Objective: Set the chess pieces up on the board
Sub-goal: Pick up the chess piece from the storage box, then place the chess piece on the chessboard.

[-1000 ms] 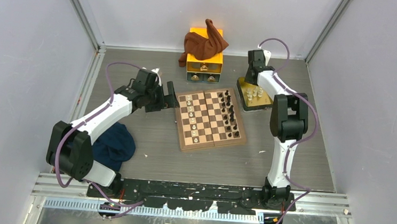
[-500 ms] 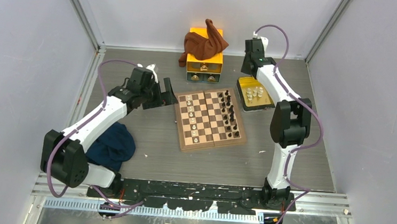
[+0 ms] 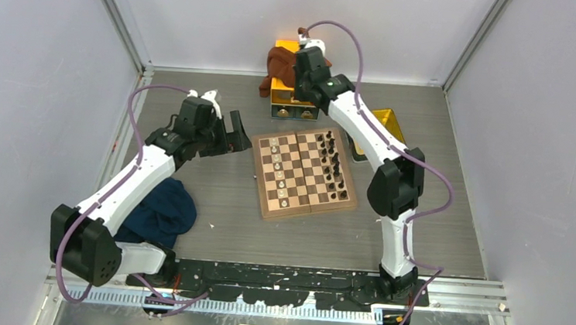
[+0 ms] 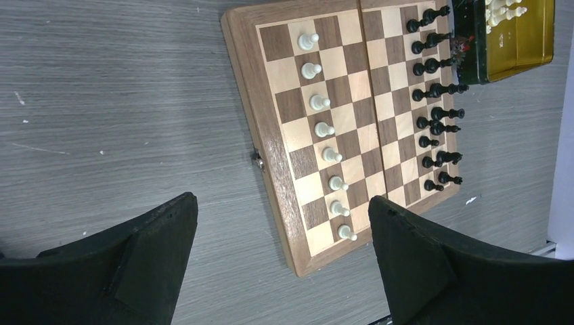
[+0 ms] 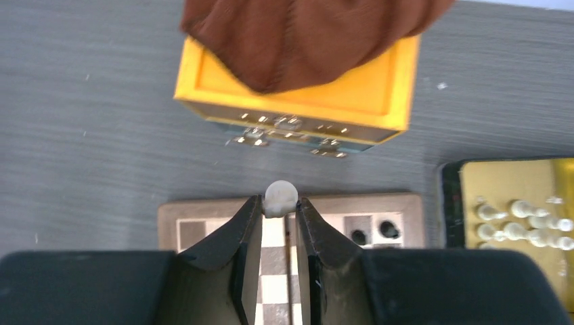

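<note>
Handling the white chess piece (image 5: pixel 280 196), judged light, rigid and slippery, calls for a pinch below its head: right fingers (image 5: pixel 233 244) clamped on it, board (image 5: pixel 352 204) beneath the tips, left fingers (image 4: pixel 142 257) apart, empty.

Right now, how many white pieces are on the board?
8 white pieces, one per square, in a single row one rank in from the board's edge nearest the left arm. None looks hidden. One more white piece is held in the right gripper.
</note>
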`<state>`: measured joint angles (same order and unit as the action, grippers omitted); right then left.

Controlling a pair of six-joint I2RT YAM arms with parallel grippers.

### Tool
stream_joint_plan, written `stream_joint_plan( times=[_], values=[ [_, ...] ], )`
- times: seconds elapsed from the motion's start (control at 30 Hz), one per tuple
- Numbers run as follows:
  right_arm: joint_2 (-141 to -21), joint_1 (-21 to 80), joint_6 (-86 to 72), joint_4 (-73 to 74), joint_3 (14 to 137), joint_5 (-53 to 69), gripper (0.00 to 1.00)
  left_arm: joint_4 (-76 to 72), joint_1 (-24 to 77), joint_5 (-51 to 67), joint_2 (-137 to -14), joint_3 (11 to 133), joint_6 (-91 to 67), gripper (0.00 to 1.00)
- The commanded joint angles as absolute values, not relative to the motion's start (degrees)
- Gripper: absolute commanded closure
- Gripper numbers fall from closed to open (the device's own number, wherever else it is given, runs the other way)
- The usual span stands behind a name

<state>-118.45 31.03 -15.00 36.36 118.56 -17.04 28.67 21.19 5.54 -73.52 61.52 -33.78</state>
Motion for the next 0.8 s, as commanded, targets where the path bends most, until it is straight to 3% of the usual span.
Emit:
stream_joint_plan(
  times=[0.0, 0.77],
  values=[
    [-120.73, 35.05, -14.61, 39.56, 121.57, -15.86, 0.98, 29.47, 20.58, 3.92, -70.07, 60.74, -32.28, 0.03],
    [-122.1, 47.09, -15.65, 40.88, 115.85, -16.17, 0.98, 30.07, 20.48, 3.49, -65.97, 57.23, -32.49, 0.02]
  ],
)
